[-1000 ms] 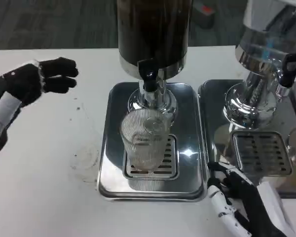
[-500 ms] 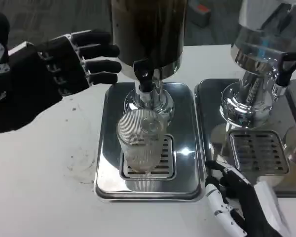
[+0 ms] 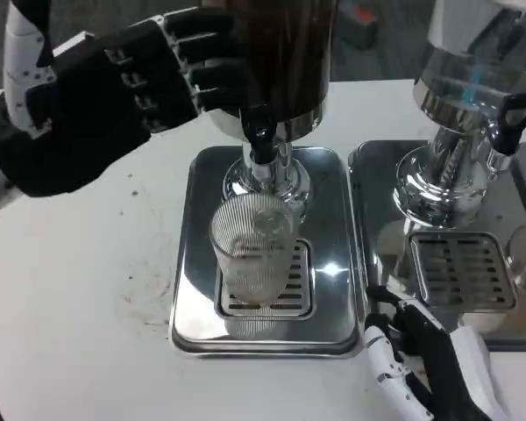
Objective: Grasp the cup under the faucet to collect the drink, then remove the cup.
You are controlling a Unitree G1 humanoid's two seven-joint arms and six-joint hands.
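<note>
Nearest, at the lower right of the frame, the right hand (image 3: 425,368) rests low by the front corner of the drip tray (image 3: 193,263), its fingers (image 3: 381,351) loosely curled and apart, holding nothing. It sits just right of the tray's front edge, not touching the cup.

A little farther in, the ribbed clear cup (image 3: 252,250) stands upright on the slotted grate (image 3: 263,294) in the middle of the tray, directly below the black faucet (image 3: 259,140). Neither hand is on it. I cannot tell whether any drink is in it.

To the right, a second tray with its own grate (image 3: 463,270) carries another dispenser (image 3: 473,105) with a shiny chrome base and a black tap handle.

Farther back, at the upper left, the left hand (image 3: 114,96) hangs above the white bench (image 3: 70,289), palm side toward the camera, its fingers (image 3: 206,57) spread and reaching right toward the dark drink dispenser (image 3: 272,53), close to its side just above the faucet. It has hold of nothing; whether the fingertips touch the dispenser I cannot tell.
</note>
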